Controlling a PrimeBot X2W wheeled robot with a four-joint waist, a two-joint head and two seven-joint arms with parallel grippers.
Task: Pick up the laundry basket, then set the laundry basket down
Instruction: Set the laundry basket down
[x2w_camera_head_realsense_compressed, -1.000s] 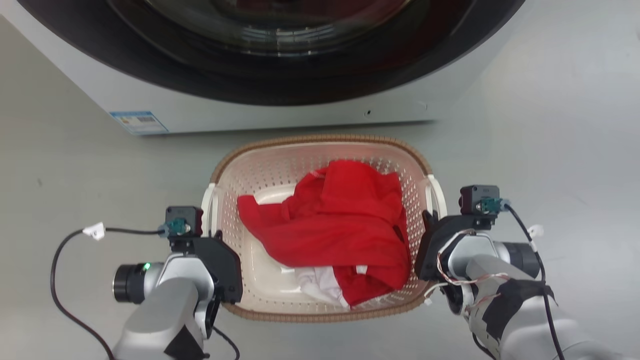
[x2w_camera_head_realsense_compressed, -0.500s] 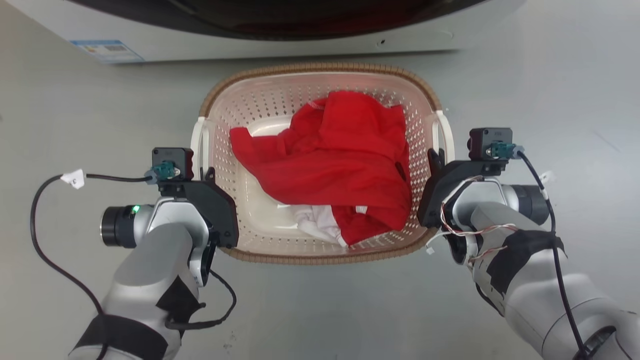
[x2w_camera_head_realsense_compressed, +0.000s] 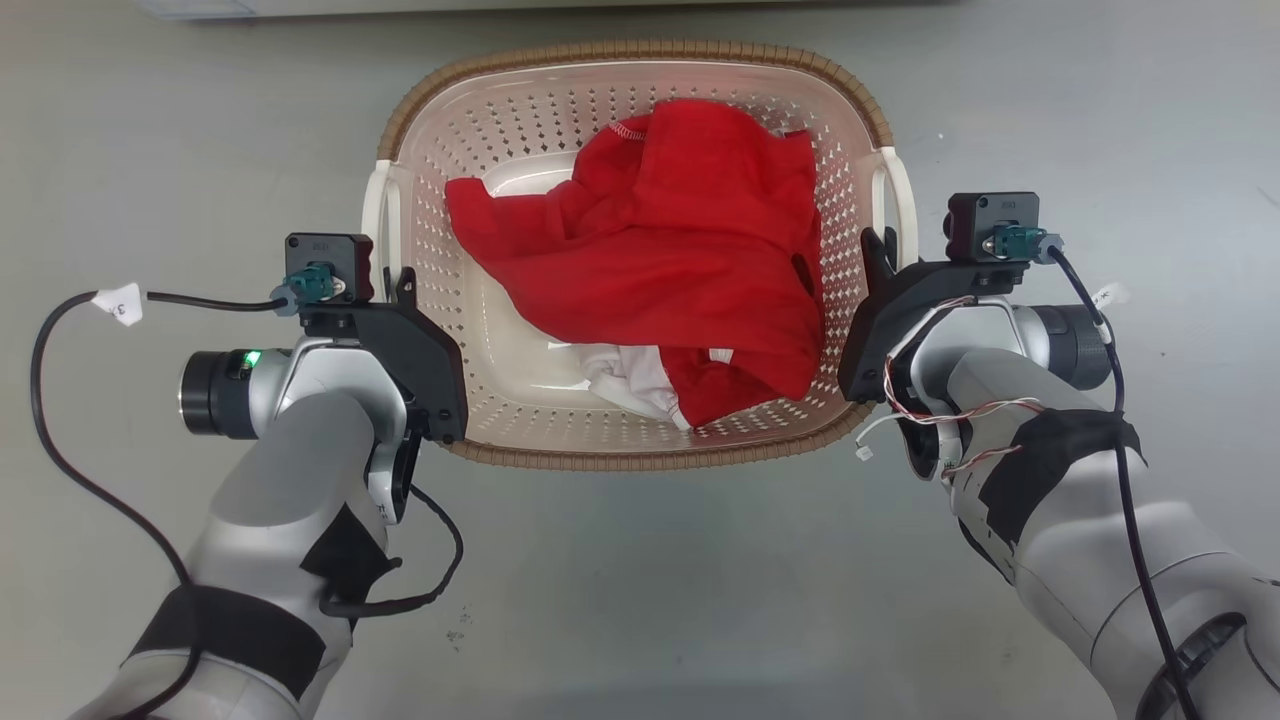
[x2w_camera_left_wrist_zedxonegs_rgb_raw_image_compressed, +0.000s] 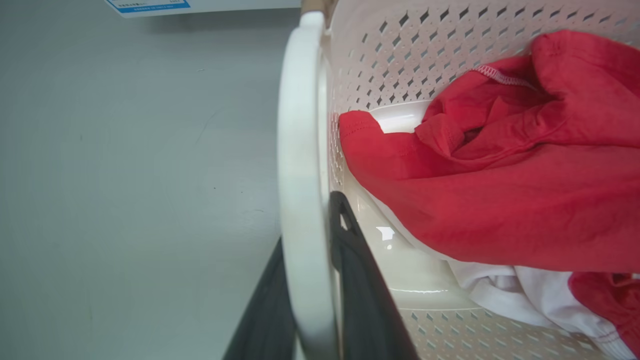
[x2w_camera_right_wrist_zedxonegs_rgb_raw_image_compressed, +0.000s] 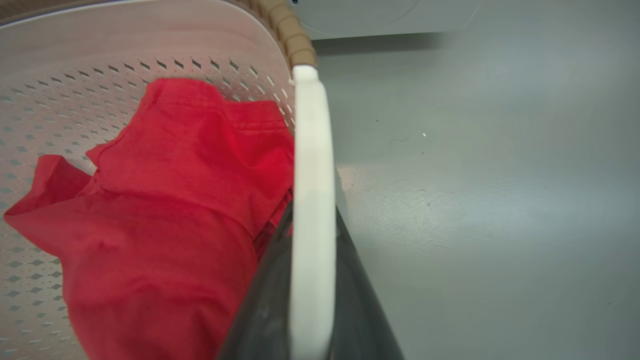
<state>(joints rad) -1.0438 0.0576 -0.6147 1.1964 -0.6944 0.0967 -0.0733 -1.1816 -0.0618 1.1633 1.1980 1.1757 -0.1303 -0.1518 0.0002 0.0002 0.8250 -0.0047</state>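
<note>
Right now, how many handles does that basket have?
2. On the laundry basket, the left handle sits between the fingers of the left claw; the right handle between those of the right claw. None looks hidden.

We see the laundry basket (x2w_camera_head_realsense_compressed: 520, 130) in cream-white, its walls dotted all over with small diamond-shaped holes. Its rim (x2w_camera_head_realsense_compressed: 640, 48) has a brown woven pattern, and its handles (x2w_camera_head_realsense_compressed: 373, 215) are plain white. Inside lies a bright red garment (x2w_camera_head_realsense_compressed: 680, 250) over a white cloth (x2w_camera_head_realsense_compressed: 625, 375). The floor (x2w_camera_head_realsense_compressed: 640, 580) is flat grey. The fingers of the left gripper (x2w_camera_left_wrist_zedxonegs_rgb_raw_image_compressed: 311, 225) and the right gripper (x2w_camera_right_wrist_zedxonegs_rgb_raw_image_compressed: 313, 215) are black — the forearms (x2w_camera_head_realsense_compressed: 300, 470) silver-grey, banded with black tape (x2w_camera_head_realsense_compressed: 1050, 450).
</note>
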